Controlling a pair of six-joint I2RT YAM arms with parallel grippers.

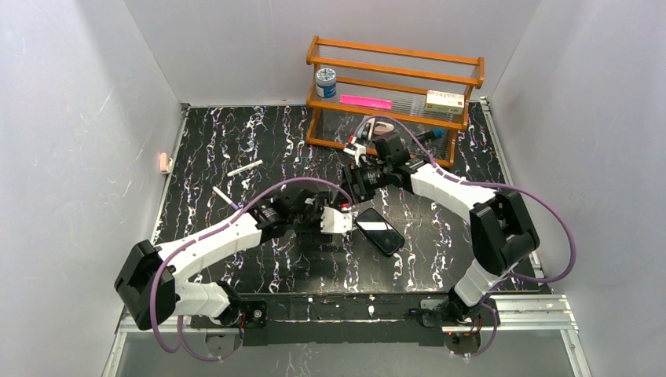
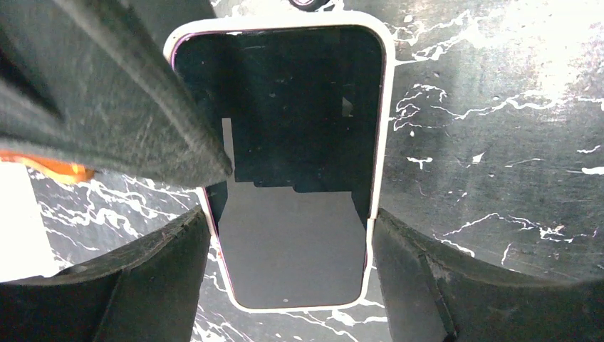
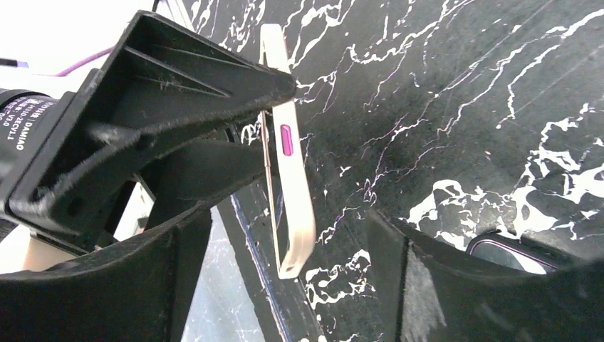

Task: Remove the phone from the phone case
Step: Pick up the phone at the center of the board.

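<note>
The phone (image 2: 299,178), with a dark screen, sits in a cream-white case (image 2: 381,142) that has a purple side button (image 3: 287,140). In the top view it (image 1: 381,230) is at mid-table. My left gripper (image 2: 290,221) is shut on the case's two long edges near its near end, and it also shows in the top view (image 1: 352,222). My right gripper (image 3: 288,221) is open, its fingers wide apart on either side of the case's far end (image 3: 295,249). One right finger (image 2: 128,107) lies over the screen's left edge. A thin pink-gold phone edge (image 3: 267,160) shows beside the case.
A wooden rack (image 1: 393,86) stands at the back with a jar (image 1: 325,82), a pink strip (image 1: 365,101) and a small box (image 1: 445,100). Two white sticks (image 1: 244,167) (image 1: 224,196) lie at left. A black-rimmed corner (image 3: 513,249) shows behind my right finger; I cannot tell what it is.
</note>
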